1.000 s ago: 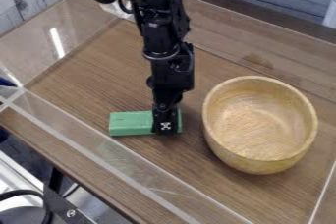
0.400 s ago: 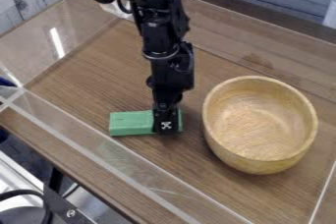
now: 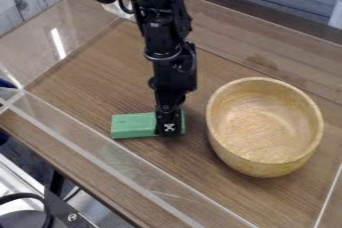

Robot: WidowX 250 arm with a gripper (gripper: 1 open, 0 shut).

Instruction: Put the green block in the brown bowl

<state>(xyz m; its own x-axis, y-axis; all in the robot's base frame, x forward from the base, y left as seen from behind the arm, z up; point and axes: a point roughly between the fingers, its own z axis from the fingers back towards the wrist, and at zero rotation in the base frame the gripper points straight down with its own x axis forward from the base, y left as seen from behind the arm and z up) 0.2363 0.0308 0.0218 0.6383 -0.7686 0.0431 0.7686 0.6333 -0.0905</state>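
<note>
Nothing has moved: my tool (image 3: 168,125) stays planted at the green block (image 3: 132,124)'s right end, grip unclear, so the brown bowl (image 3: 265,125) waits empty.

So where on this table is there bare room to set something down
Bare wood lies behind the arm toward the far wall, and along the near clear wall in front of the green block. It is crowded where the gripper stands at the block, close beside the brown bowl.
</note>
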